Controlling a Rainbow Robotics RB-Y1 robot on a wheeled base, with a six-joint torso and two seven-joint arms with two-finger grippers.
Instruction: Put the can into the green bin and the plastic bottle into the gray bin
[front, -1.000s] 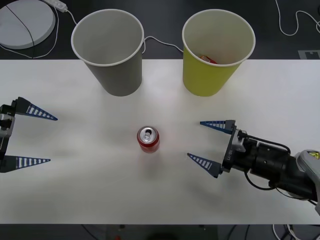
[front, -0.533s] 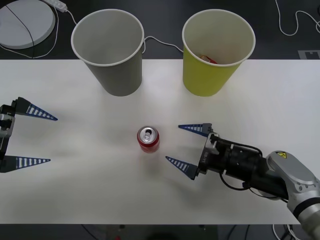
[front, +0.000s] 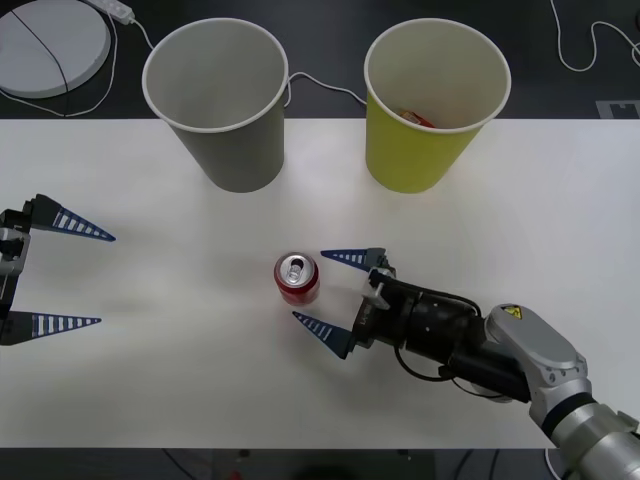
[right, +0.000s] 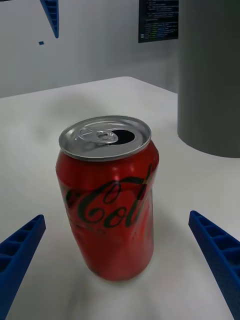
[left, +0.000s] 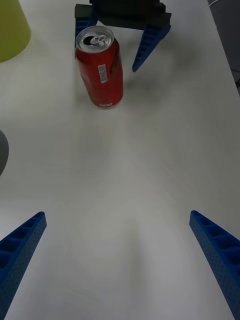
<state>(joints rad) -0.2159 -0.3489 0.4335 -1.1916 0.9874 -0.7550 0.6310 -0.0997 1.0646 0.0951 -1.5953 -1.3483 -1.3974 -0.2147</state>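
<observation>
- Two blue ribbed claws are over the white surface (front: 150, 380), and both stand spread wide with nothing held.
- The can (front: 297, 278) stands upright near the middle of the surface, red with a silver top and an opened tab hole; in the right wrist view the can (right: 107, 195) has a shallow dent low on its side.
- The right claw (front: 333, 295) lies low over the surface just to the can's right, its two fingertips reaching toward the can on either side, one near the can's upper right and one below it. No finger touches the can.
- In the left wrist view the can (left: 99, 72) stands with the right claw (left: 120, 37) behind it, one finger on each side of it.
- The left claw (front: 62, 275) rests at the left edge of the surface, well apart from the can.
- The gray bin (front: 218, 100) and the green bin (front: 436, 105) stand upright side by side at the far edge, gray to the left, green to the right.
- Something small and red lies inside the green bin; what it is cannot be told.
</observation>
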